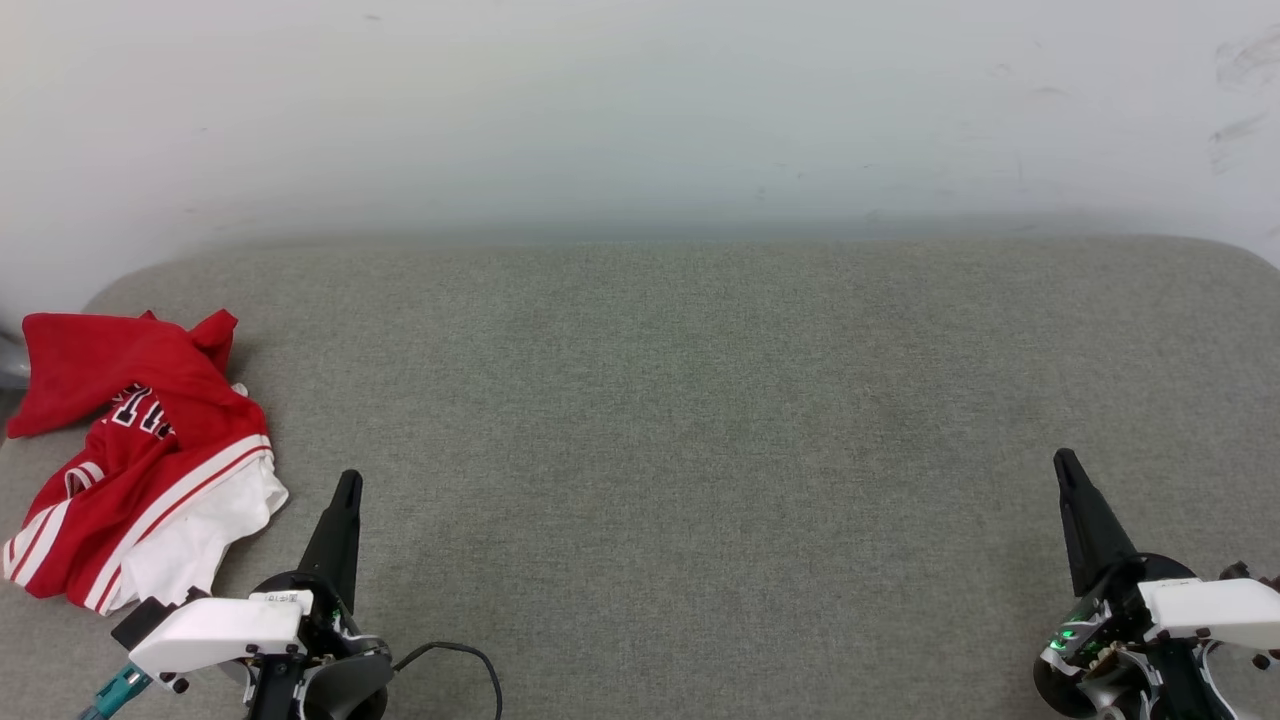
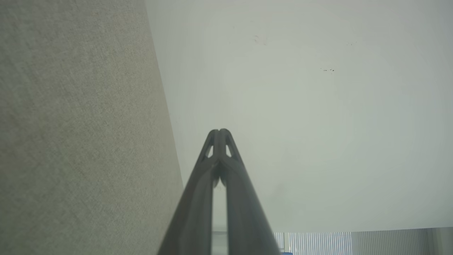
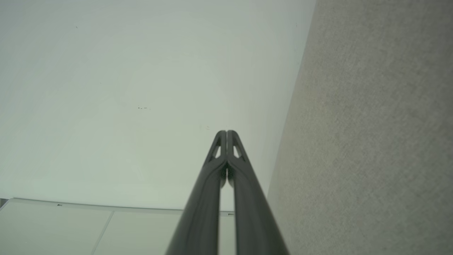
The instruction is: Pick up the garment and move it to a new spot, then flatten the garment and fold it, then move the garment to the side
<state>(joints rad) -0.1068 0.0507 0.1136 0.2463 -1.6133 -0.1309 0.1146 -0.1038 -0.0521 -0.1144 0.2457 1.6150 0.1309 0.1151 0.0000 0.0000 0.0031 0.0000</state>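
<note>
Garment [image 1: 140, 450] sits crumpled at left edge of grey pad [image 1: 700, 450]; left gripper [image 1: 347, 487] & right gripper [image 1: 1066, 465] empty, fingers pressed together. Pickup prob. next: left must open, reach over.

- Crumpled red jersey T-shirt with white stripes [image 1: 140, 460]: white chest lettering mostly buried in folds, unreadable.
- Small grey object [image 1: 8, 362] at the head view's left edge: cut off, unidentifiable.
- Left gripper [image 2: 219, 131] and right gripper [image 3: 226, 132]: dark fingers [image 2: 194, 212] blur near each wrist camera, running off the bottom edge.

Black tapered jaws, white wrist covers [image 1: 220, 628]
</note>
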